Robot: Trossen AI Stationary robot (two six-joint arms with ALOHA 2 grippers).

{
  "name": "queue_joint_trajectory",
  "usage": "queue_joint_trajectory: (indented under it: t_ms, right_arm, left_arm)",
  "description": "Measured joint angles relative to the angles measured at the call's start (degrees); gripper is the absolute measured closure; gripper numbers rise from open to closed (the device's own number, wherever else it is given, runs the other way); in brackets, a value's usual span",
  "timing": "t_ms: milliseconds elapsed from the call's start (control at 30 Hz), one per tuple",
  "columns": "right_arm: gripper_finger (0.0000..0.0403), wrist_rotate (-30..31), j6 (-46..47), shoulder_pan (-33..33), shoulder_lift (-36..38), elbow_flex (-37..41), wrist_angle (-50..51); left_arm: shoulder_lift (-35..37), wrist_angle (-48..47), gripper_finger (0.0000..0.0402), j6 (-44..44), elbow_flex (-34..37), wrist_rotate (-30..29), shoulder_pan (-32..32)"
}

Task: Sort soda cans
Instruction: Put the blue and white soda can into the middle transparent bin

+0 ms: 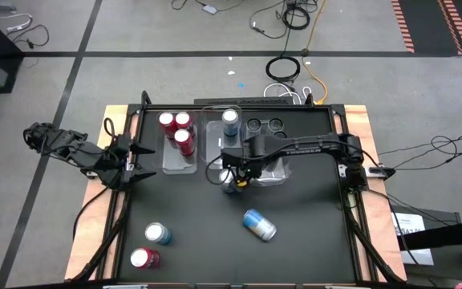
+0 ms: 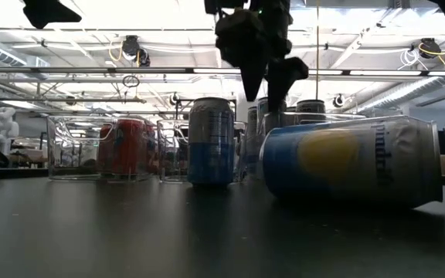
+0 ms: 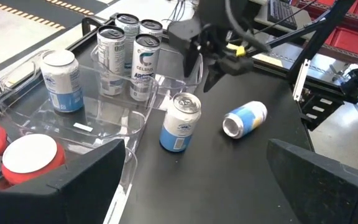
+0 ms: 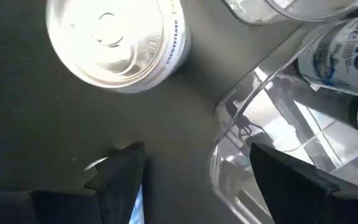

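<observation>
- You look straight down on an upright soda can (image 4: 114, 40), its silvery top facing you, standing on the black table (image 4: 36, 130).
- Beside it, apart, you see a clear plastic tray's rounded corner (image 4: 229, 134).
- Inside the tray is a white-labelled can (image 4: 337, 53).
- Your right gripper (image 4: 194, 177) has its fingers partly open.

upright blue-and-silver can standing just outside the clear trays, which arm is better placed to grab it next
The right arm, probably. Its open hand hangs close to the upright blue-and-silver soda can beside the clear plastic tray. The left hand sits open at the table's left edge, beyond the tray of red cans.
</observation>
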State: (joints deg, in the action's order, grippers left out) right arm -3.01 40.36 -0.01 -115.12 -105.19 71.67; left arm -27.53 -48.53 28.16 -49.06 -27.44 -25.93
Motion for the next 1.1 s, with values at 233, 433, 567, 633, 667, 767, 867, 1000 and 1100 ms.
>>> queue_joint_trajectory:
  t_ms: [233, 433, 567, 633, 667, 767, 867, 1000, 1100]
  right_arm:
    - [0.0119, 0.2, 4.5, 0.6, 4.2, 0.0, 0.3]
    - [0.0119, 2.4, 10.8, 5.2, 7.5, -0.1, 0.6]
    - [0.012, 5.4, 18.3, 10.9, 8.2, -0.1, 1.4]
    - [0.0123, 7.2, 23.8, 14.4, 8.2, 0.0, 2.1]
    - [0.0125, 8.3, 26.9, 16.2, 8.2, 0.2, 2.0]
    - [0.0133, 10.7, 36.8, 21.8, 8.2, 1.5, 2.4]
    - [0.014, 10.7, 45.5, 27.1, 8.2, 4.0, 2.7]
    - [0.0146, 10.2, 55.9, 33.6, 8.2, 7.3, 3.9]
    - [0.0147, 10.1, 61.9, 37.9, 8.6, 9.5, 4.1]
  left_arm:
    - [0.0, 0.0, 0.0002, 0.0, 0.0, 0.0, 0.0]
    - [0.0, 0.0, 0.0002, -0.4, 0.0, 0.0, 0.0]
    - [-0.4, 0.1, 0.0002, 0.0, 0.0, -2.6, 0.0]
    - [-1.4, 0.1, 0.0002, 0.0, 0.0, -2.6, 0.0]
    - [-2.2, 0.1, 0.0002, -0.1, 0.0, -2.5, 0.0]
    - [-5.5, 0.0, 0.0002, -0.1, -0.1, -0.8, 0.0]
    - [-11.0, 0.0, 0.0002, -1.3, -1.7, 0.7, 0.8]
    - [-20.7, 0.1, 0.0002, -4.5, -6.5, 3.0, 4.1]
    - [-29.2, 0.0, 0.0002, -7.7, -11.8, 5.5, 7.3]
